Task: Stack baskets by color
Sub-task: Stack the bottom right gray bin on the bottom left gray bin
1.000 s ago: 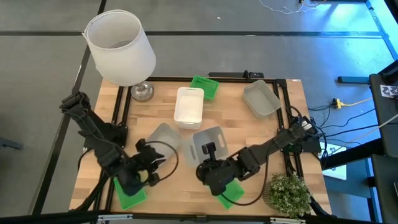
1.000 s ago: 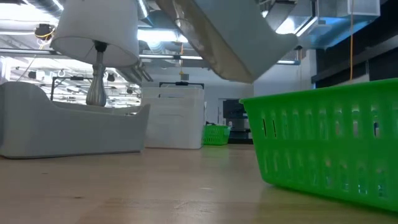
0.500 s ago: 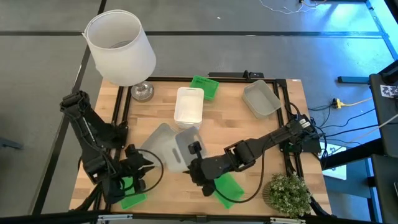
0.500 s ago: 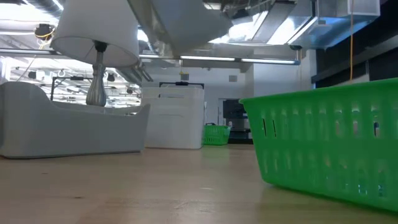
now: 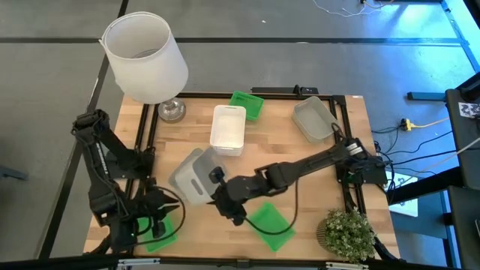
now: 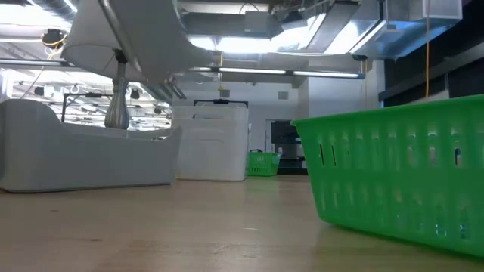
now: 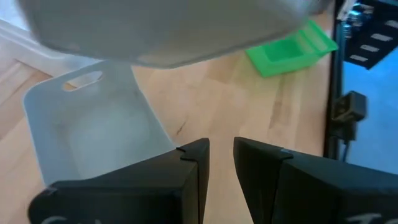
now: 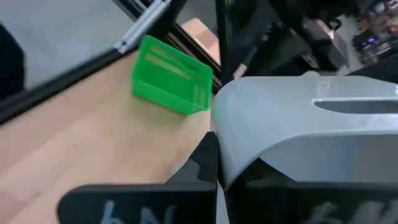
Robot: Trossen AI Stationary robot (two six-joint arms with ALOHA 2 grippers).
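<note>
Right gripper clamped tight on the rim of a translucent grey basket, held just in front of the white basket. Left gripper, fingers slightly parted and empty, over a green basket well in front of that white basket.

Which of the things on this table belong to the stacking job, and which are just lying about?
Job:
- held grey basket, in the right tool
- corner grey basket
- white basket
- far green basket
- middle green basket
- left green basket

Lying about:
- lamp
- potted plant
</note>
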